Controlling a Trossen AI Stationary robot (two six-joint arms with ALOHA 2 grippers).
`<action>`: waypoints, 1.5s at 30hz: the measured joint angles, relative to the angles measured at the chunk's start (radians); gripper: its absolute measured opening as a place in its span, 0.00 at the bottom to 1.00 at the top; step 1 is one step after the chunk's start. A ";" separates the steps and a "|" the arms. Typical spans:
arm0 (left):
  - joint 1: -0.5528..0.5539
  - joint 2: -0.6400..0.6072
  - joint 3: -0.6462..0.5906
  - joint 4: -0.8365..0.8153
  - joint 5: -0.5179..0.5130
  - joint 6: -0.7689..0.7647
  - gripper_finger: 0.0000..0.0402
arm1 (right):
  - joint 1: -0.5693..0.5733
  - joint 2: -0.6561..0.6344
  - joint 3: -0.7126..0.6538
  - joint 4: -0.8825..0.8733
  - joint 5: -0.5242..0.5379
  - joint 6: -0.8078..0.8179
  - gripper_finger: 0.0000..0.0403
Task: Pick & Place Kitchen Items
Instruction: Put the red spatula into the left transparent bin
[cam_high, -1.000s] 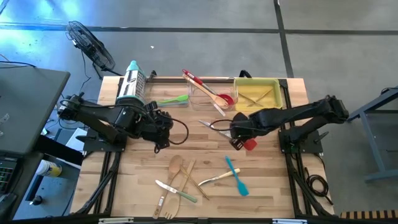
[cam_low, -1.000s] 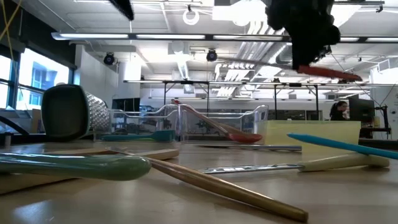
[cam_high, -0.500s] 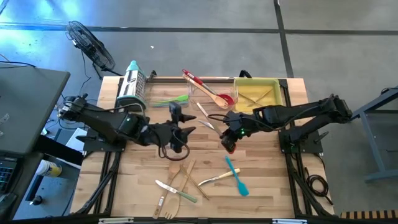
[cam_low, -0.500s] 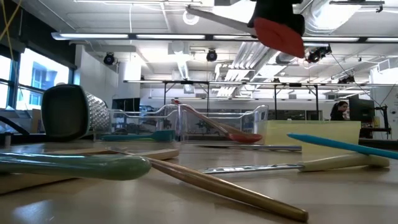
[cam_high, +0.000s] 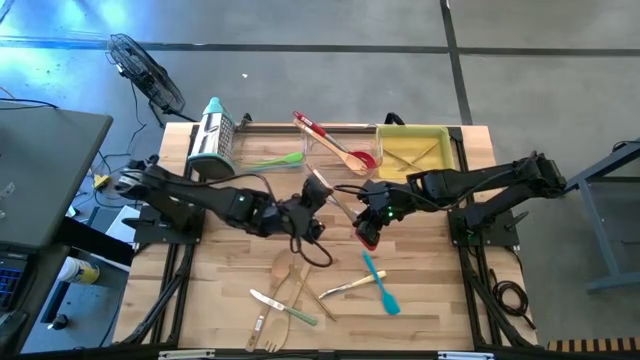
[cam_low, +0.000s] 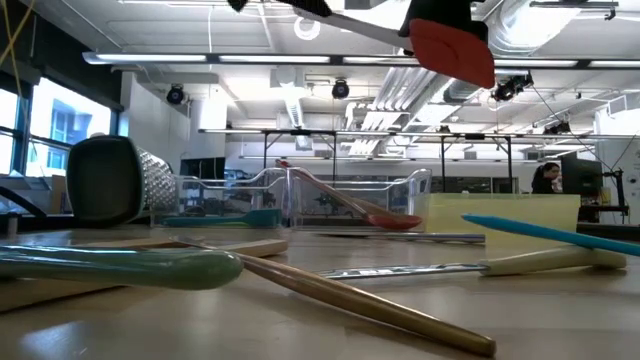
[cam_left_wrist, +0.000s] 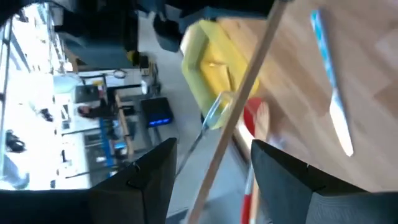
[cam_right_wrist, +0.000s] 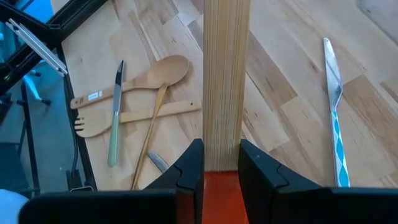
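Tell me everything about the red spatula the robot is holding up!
The red spatula has a flat red silicone head and a long pale wooden handle. It is lifted off the table, above its middle. The right gripper pinches the handle just by the red head, fingers shut on it. The handle's far end runs between the open fingers of the left gripper, which do not yet close on it.

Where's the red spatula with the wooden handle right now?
High view: the red spatula with the wooden handle is mid-table, held by the right gripper, its handle between the left gripper's open fingers.
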 joint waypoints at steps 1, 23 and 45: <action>0.000 0.007 0.000 0.000 -0.014 0.020 0.50 | 0.000 0.000 0.000 0.000 -0.001 0.000 0.15; 0.058 0.081 0.000 0.025 -0.032 0.052 0.29 | 0.000 0.000 0.000 -0.006 -0.004 -0.044 0.15; 0.058 0.081 0.014 -0.040 0.006 -0.004 0.02 | -0.022 -0.002 0.000 -0.010 -0.035 -0.047 0.15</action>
